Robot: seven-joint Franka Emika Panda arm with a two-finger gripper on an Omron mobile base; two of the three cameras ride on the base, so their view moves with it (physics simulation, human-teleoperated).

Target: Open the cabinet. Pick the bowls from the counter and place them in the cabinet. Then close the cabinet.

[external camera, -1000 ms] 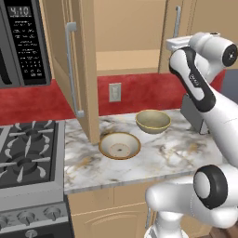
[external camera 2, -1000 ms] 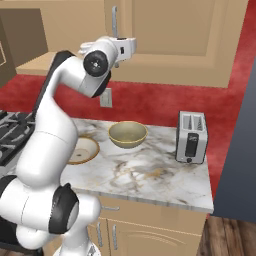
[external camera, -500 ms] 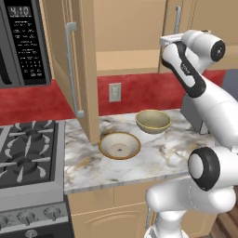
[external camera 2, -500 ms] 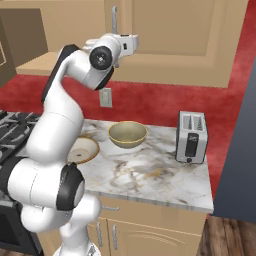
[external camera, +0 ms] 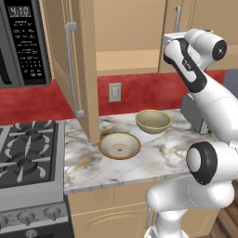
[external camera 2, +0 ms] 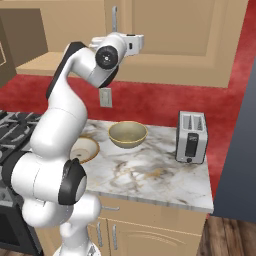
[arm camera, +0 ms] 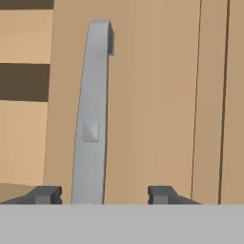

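meanwhile we had brought our pincer (arm camera: 102, 194) up from mid-air to the right door's silver handle (arm camera: 91, 114) of the cabinet (external camera: 125, 37) — the bar stood between the parted tips, nearer one, not yet gripped. the left door (external camera: 79, 65) already hung open. both bowls, the shallow one (external camera: 119, 145) and the deeper one (external camera: 152, 121), sat untouched on the surface (external camera: 162, 153) — so we judged opening was half done.
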